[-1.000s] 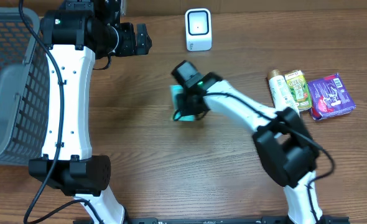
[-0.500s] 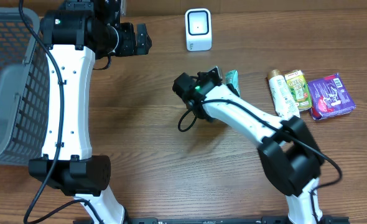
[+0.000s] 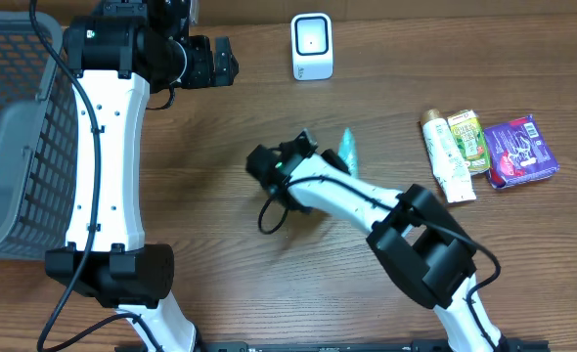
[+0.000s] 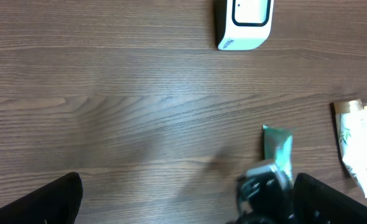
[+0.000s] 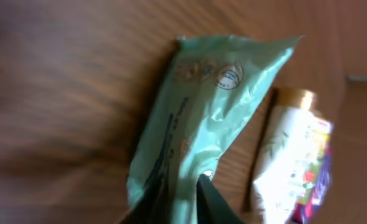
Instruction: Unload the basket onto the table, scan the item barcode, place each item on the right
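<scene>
A pale green packet [image 3: 347, 149] is held off the table, pinched at one end by my right gripper [image 3: 313, 156], which is shut on it. In the right wrist view the green packet [image 5: 214, 106] fills the middle, with my dark fingers [image 5: 219, 202] clamped on its near end at the right gripper [image 5: 183, 190]. The white scanner [image 3: 312, 46] stands at the back of the table. From the left wrist I see the scanner [image 4: 244, 22] and the packet [image 4: 278, 146]. My left gripper [image 3: 220, 61] hovers high at the back left, open wide and holding nothing.
A white tube [image 3: 445, 156], a small green carton [image 3: 467, 135] and a purple packet [image 3: 520, 150] lie at the right. The tube [image 5: 289, 155] lies to the right of the held packet. A grey mesh basket [image 3: 15, 147] stands at the left edge.
My right arm lifted the green packet from mid-table, swung it right toward the scanner side, then drew back left and down a little. The left arm has not moved.
</scene>
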### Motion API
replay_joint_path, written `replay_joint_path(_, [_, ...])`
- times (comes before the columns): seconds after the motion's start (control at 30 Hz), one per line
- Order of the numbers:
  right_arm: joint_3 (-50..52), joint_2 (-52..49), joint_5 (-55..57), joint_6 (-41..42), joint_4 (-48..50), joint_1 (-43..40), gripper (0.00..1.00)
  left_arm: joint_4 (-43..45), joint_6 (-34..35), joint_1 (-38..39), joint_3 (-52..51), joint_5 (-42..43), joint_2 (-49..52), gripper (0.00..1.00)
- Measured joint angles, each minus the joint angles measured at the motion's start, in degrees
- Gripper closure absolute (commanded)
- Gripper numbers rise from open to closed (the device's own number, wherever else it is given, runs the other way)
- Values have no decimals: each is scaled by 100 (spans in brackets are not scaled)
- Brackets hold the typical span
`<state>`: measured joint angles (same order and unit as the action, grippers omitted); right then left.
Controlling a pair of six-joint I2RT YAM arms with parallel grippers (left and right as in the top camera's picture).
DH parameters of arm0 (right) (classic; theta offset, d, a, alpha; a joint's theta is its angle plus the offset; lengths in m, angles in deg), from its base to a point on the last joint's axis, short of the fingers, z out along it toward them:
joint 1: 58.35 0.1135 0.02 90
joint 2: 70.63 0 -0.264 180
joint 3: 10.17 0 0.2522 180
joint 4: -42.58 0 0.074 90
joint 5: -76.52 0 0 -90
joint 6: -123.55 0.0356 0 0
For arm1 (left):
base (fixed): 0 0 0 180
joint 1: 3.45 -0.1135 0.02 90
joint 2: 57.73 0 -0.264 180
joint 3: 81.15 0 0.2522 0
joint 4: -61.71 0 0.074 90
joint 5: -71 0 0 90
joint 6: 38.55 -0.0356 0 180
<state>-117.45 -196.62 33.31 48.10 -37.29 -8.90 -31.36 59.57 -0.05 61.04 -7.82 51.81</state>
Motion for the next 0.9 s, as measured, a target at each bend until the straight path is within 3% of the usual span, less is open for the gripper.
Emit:
replay_joint_path(0.37, [0, 0, -1635, -323, 199, 304, 71, 0, 0, 0, 0, 0, 0, 0])
replay_joint_path(0.57, [-444, 35, -2210, -120, -289, 181, 70, 0, 0, 0, 0, 0, 0, 0])
replay_joint_path(0.77, [-767, 754, -2691, -42, -404, -627, 71, 0, 0, 0, 0, 0, 0, 0])
replay_joint_path(0.9, [-898, 1246, -3493, -254, -476, -1670, 59, 0, 0, 0, 0, 0, 0, 1])
